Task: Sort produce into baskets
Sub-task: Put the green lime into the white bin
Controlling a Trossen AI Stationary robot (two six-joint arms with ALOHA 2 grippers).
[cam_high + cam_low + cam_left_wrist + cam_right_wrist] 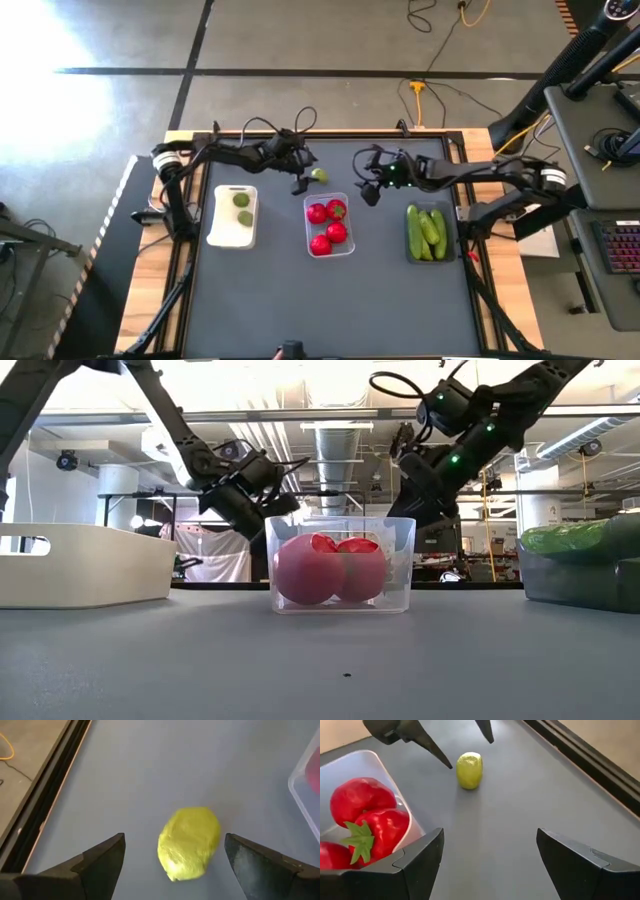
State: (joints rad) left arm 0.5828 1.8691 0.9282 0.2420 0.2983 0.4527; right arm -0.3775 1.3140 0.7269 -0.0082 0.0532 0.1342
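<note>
Pale-green lime [189,843] sits between open left hand [172,862] fingers.

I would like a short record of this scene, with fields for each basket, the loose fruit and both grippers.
white basket: two limes
clear basket: four red fruits
dark grey basket: cucumbers
loose lime: on the table behind the clear basket
left gripper: open, fingers either side of the loose lime
right gripper: open, beside the clear basket, holding nothing
</note>
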